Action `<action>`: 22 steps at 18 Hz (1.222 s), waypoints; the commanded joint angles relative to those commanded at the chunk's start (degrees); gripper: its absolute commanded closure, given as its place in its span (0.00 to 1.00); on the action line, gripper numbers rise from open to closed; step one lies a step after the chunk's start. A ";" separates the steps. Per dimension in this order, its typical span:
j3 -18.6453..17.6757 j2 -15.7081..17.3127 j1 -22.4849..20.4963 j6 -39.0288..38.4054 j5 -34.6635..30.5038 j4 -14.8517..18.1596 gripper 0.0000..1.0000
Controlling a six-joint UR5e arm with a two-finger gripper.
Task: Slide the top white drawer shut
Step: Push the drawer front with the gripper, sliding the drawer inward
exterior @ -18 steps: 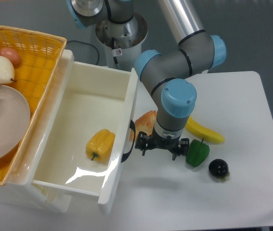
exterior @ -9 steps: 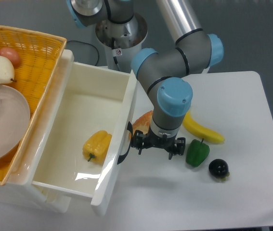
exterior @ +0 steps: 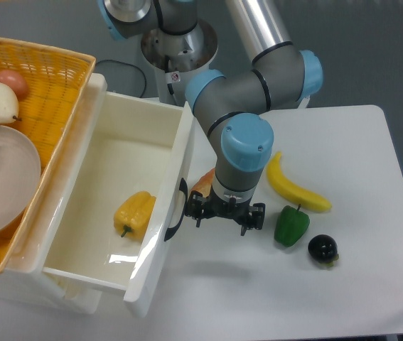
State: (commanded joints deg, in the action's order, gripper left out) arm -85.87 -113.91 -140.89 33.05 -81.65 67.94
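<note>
The top white drawer (exterior: 160, 241) stands pulled out to the right, its inside showing from above. A yellow bell pepper (exterior: 133, 213) lies on its floor. The black curved handle (exterior: 178, 210) sits on the outer face of the front panel. My gripper (exterior: 224, 216) hangs straight down just right of that panel, and its left finger (exterior: 194, 212) is at the handle, touching or nearly touching it. The fingertips show below the blue wrist, and they are open.
A yellow wicker basket (exterior: 55, 82) with a clear bowl (exterior: 6, 181) and fruit sits on top at the left. On the table to the right lie a banana (exterior: 297, 190), a green pepper (exterior: 290, 225), a dark round fruit (exterior: 323, 248) and an orange item (exterior: 205, 180).
The gripper has moved left, and the drawer's front panel has slid left with it, so the drawer is less far out. The yellow pepper inside shifted left too.
</note>
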 joint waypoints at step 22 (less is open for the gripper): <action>-1.49 2.20 0.61 1.41 -0.62 3.34 0.00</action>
State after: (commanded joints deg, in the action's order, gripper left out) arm -87.36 -111.71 -140.27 34.45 -82.27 71.28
